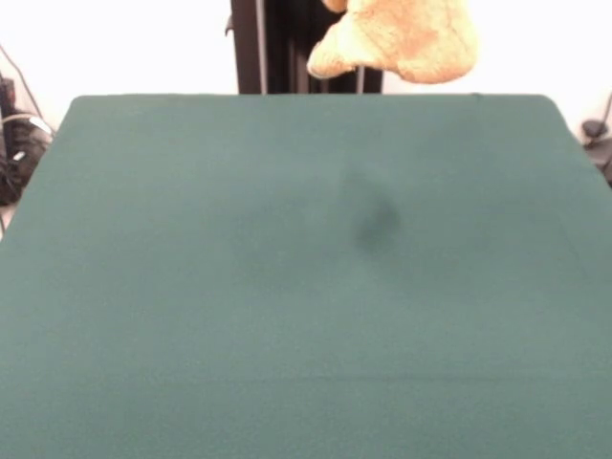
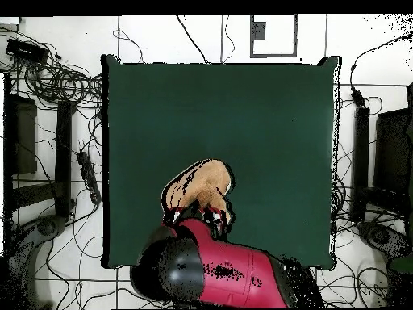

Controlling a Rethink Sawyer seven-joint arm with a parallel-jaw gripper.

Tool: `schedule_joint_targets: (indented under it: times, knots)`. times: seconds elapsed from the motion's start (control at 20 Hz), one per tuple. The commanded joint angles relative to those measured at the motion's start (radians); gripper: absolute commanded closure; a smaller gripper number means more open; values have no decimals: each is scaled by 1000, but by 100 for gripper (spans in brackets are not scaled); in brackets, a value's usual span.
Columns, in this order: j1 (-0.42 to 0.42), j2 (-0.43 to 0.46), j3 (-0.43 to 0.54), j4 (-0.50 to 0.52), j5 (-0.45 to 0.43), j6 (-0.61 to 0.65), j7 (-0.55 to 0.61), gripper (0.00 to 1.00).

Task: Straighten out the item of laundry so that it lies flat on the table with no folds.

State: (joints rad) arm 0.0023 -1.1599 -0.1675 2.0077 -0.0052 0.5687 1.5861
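Observation:
The orange-tan towel point(image 1: 402, 38) hangs bunched up in the air above the far middle of the green table point(image 1: 191, 287). Its lower end shows at the top edge of the front view, clear of the cloth. In the overhead view the towel point(image 2: 198, 184) is a rounded lump just ahead of the red and black arm. My gripper point(image 2: 200, 211) sits at the towel's near end and is shut on it; its fingers are mostly hidden by the wrist and the fabric. The towel's tag and border bands do not show.
The towel casts a dark shadow point(image 1: 373, 225) on the table point(image 2: 266, 121) right of centre. The black pedestal point(image 1: 287, 48) stands behind the far edge. Cables and dark equipment point(image 2: 48, 81) lie on the floor round the table.

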Motion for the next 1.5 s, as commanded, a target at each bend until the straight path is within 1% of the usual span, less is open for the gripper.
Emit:
schedule_joint_targets:
  times: [0.05, 0.1, 0.2, 0.25, 0.3, 0.4, 0.45, 0.55, 0.6, 0.65, 0.75, 0.8, 0.95, 1.05, 1.5]
  knots:
    - [72, 97, -20, 80, 49, -8, 350, 100]
    - [60, 152, 3, 102, 65, -100, 353, 100]
    - [-3, 274, 93, 159, 115, -323, 354, 100]
    - [-13, 315, 112, 168, 119, -392, 372, 100]
    - [-13, 338, 118, 170, 122, -421, 384, 100]
    - [-39, 341, 152, 193, 157, -390, 359, 100]
    - [-38, 340, 153, 198, 163, -384, 361, 100]
    - [-96, 387, 223, 229, 157, -503, 361, 100]
    - [-139, 415, 274, 244, 150, -555, 359, 100]
    - [-108, 412, 243, 227, 131, -571, 364, 100]
    - [-25, 365, 158, 207, 149, -496, 368, 100]
    - [-7, 358, 142, 209, 157, -486, 372, 100]
    - [-64, 413, 219, 237, 155, -582, 387, 100]
    - [-40, 405, 200, 224, 162, -563, 378, 100]
    - [-53, 413, 211, 227, 174, -559, 375, 100]
